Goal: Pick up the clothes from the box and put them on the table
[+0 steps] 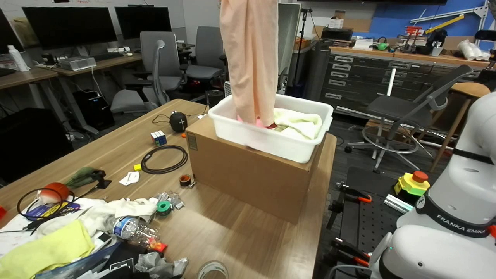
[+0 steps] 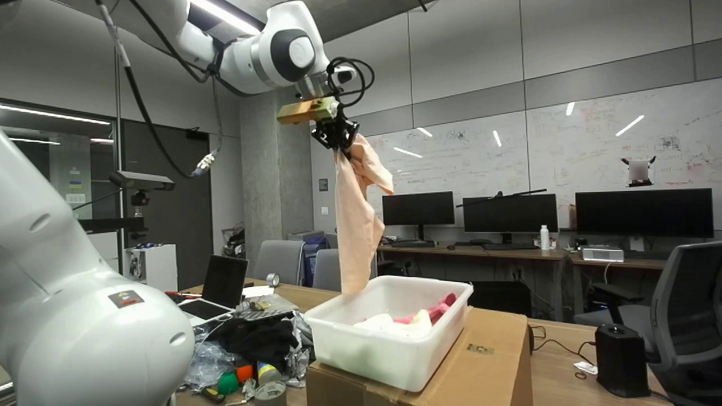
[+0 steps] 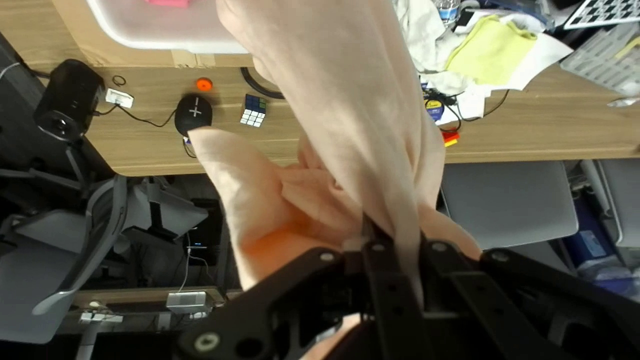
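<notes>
While its long axis runs near vertical, the pale peach fabric garment (image 2: pixel 356 237) points its free end down toward the white rectangular plastic tub (image 2: pixel 372 355). Tub on a brown cardboard carton (image 1: pixel 248 178), carton on the cluttered light-brown wooden table (image 1: pixel 240 236); dark monitors (image 2: pixel 510 214), grey office chairs (image 1: pixel 209 42) behind. Garment hangs below the black two-fingered gripper (image 2: pixel 340 150), jaws clenched on its upper part, one corner flopped aside.

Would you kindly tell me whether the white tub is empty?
Not empty: light green fabric and pink fabric lie inside the white tub in both exterior views.
</notes>
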Controlling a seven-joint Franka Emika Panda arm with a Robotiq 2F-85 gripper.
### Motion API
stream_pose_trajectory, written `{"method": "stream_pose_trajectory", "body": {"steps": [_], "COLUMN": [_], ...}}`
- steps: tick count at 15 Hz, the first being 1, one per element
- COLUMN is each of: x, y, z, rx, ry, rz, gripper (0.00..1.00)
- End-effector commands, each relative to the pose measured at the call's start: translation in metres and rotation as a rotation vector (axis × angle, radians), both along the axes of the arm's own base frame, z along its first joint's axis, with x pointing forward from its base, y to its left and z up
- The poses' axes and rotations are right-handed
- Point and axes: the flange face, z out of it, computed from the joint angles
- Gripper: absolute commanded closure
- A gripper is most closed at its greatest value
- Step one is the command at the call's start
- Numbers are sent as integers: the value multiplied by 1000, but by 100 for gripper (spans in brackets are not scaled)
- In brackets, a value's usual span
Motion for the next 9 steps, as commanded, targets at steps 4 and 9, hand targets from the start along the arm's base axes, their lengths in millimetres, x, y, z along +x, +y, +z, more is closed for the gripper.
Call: {"method": "stream_pose_trajectory", "body": {"steps": [4, 9], "x": [-3, -2], "y": [122, 183], "z": [-32, -71], "rx": [-166, -244], "ry": [52, 119], "rz": [218, 356], "gripper": [91, 92]}}
